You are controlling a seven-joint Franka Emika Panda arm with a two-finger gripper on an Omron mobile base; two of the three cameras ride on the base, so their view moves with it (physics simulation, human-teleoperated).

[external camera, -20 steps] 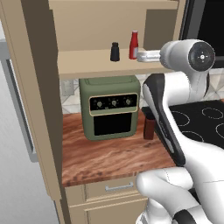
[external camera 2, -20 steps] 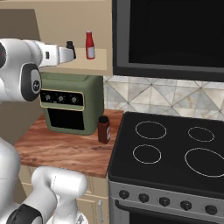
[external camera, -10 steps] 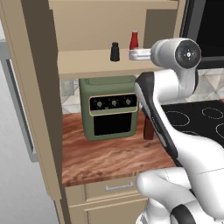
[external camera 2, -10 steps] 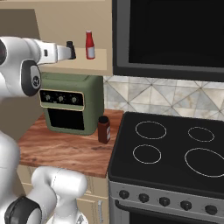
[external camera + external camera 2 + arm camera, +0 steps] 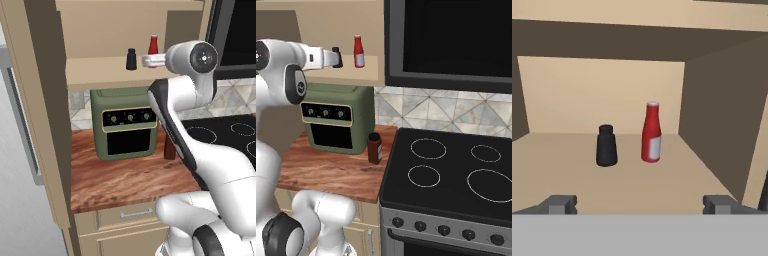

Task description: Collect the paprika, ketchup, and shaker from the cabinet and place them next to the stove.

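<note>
Red bottle: ketchup (image 5: 651,133) upright on the cabinet (image 5: 95,75) shelf, toward the right wall, apart from it.
Black item: shaker (image 5: 606,146) just left of the ketchup, a clear gap between them.
Brown jar: paprika (image 5: 374,148) already down on the wood counter (image 5: 331,172), just beside the stove (image 5: 456,185) edge.
Gripper (image 5: 641,204): jaws spread wide, nothing held, at the shelf mouth facing both items.
Step, as I judge: reach in for one of the two left; which one, cannot tell yet.
Doing it well: centre on one item only, go in level, close low on the body; the ketchup is slim and likely tippy.
Edges: shelf lip right under the fingers; right cabinet wall close to the ketchup, so a wide jaw may scrape there.
Open room: bare shelf in front of both items; toaster oven (image 5: 127,127) takes the counter's back, leaving space by the paprika.
</note>
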